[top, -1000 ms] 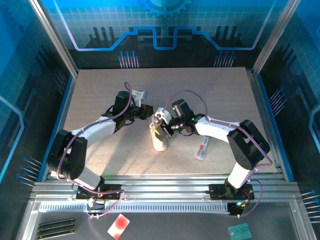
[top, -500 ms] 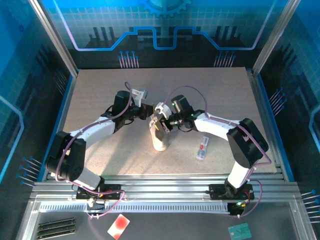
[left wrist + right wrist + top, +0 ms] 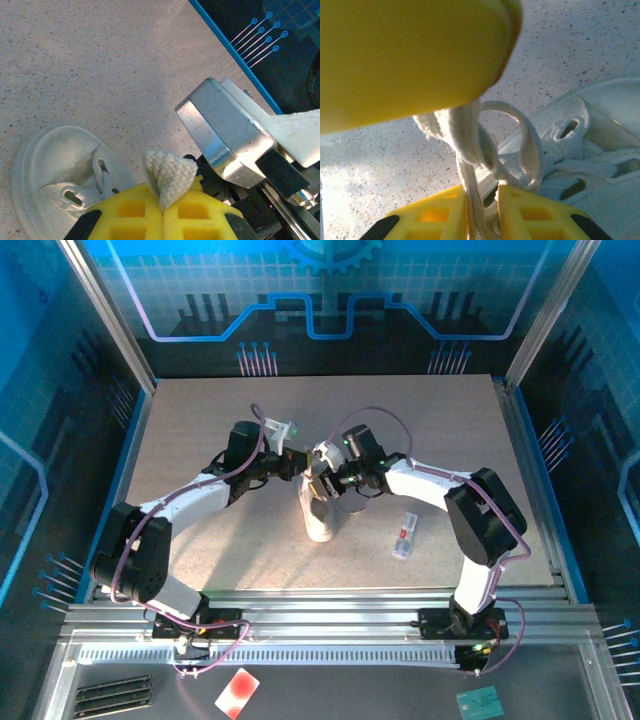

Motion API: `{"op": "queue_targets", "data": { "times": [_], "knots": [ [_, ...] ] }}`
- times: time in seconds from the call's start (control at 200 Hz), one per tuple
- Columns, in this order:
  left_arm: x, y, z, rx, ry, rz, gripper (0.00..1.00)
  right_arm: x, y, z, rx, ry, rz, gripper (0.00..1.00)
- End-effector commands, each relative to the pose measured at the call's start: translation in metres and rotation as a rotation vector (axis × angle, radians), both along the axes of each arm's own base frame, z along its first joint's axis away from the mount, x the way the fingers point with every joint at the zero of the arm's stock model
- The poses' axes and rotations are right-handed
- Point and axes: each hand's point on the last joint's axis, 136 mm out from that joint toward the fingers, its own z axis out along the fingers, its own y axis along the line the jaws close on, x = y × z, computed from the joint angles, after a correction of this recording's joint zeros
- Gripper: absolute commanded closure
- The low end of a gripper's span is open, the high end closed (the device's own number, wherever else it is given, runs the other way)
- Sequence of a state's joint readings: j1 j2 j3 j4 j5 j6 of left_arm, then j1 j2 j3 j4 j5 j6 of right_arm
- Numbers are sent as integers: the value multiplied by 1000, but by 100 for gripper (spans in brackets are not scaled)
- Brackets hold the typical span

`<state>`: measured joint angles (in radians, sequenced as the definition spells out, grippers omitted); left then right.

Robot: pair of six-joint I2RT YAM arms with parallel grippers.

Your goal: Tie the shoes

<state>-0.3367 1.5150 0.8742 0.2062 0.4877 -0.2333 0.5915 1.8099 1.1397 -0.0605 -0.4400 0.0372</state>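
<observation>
The white sneaker [image 3: 320,518] is seen standing upright near the middle of the speckled surface [image 3: 200,420], between the two arms, with one end turned toward the arms' bases. Both grippers are gathered over its far end, just beside each other.

The left gripper [image 3: 162,212] is closed. In the left wrist view its yellow fingers [image 3: 130,215] are pressed together, and a folded loop of the laces [image 3: 170,175] is pinched between them, with the fold sticking out past the tips. A rounded end of the sneaker, with eyelets and a threaded lace, is seen just beside these fingers on the surface. A silver metal block [image 3: 225,135] is seen close on the other side.

The right gripper [image 3: 482,202] is nearly closed. In the right wrist view a single strand of lace lies loose in the narrow gap between its two yellow fingers. From there the strand is led up into a knotted loop above the sneaker's eyelets. A large blurred yellow shape [image 3: 410,55] is seen right above that loop, with the lace running up beneath it.

A small flat white item with red marks [image 3: 404,536] is laid on the surface to the right of the sneaker, apart from it and near the right arm.
</observation>
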Motion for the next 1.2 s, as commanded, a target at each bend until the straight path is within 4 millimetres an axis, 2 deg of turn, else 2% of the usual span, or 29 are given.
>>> {"op": "queue_targets", "data": {
  "times": [0.0,0.135,0.43,0.615,0.735,0.906,1.076,1.196],
  "knots": [
    [-5,-3,10,-11,-33,-38,100,12,-9,4,-23,-13,-54,78],
    [-7,-4,9,-15,-31,-50,100,13,-12,5,-13,-2,-64,72],
    [-7,-4,9,-12,-28,-58,100,5,-12,42,118,-9,-21,57],
    [-5,-6,12,-12,-32,-65,100,4,-15,49,230,61,52,49],
    [-6,-7,12,-13,-29,-77,100,12,-19,42,300,94,56,45],
    [-8,-9,14,-18,-30,-96,100,17,-12,27,312,146,93,44],
    [-10,-9,12,-9,-31,-110,100,22,-10,14,279,166,86,55],
    [-11,-10,11,-6,-32,-117,100,21,-11,8,247,162,87,55]
  ]
}}
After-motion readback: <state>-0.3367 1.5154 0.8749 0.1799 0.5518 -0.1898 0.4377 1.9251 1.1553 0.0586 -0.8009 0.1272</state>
